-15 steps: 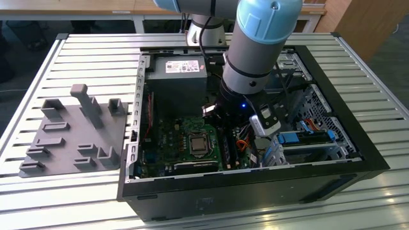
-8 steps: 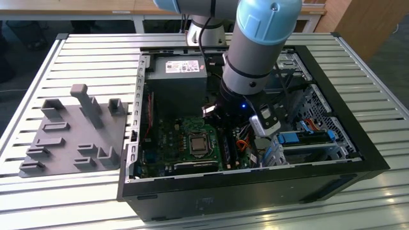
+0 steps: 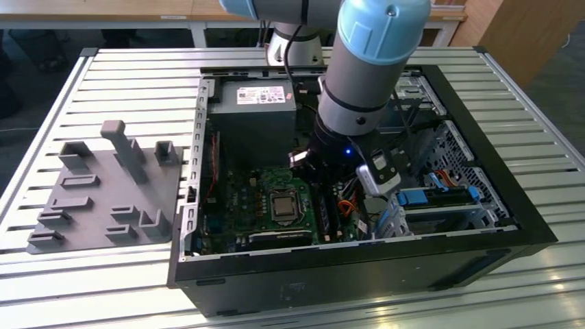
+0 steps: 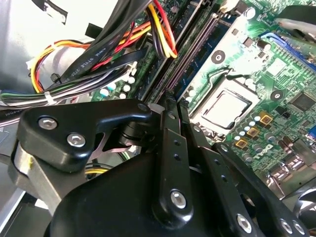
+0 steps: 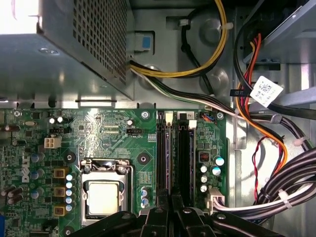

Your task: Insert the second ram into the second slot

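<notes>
Item: processor socket (image 5: 103, 195), just beside my hand. Item: hand (image 5: 171, 202), narrow, pinched on the second ram (image 5: 168, 158), which stands edge-on in its slot ahead of the fingertips. I judge insertion nearly done, full seating unconfirmed. Item: cable bundle (image 5: 276, 148), opposite side.

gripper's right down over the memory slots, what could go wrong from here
1. The gripper hangs low over two memory slots that lie side by side. A slight offset could press on the wrong slot or its edge.
2. The cable bundle runs close beside the gripper in the second wrist view and might snag on any move.
3. The processor socket sits next to the slots, so a sideways slip could hit it.
</notes>
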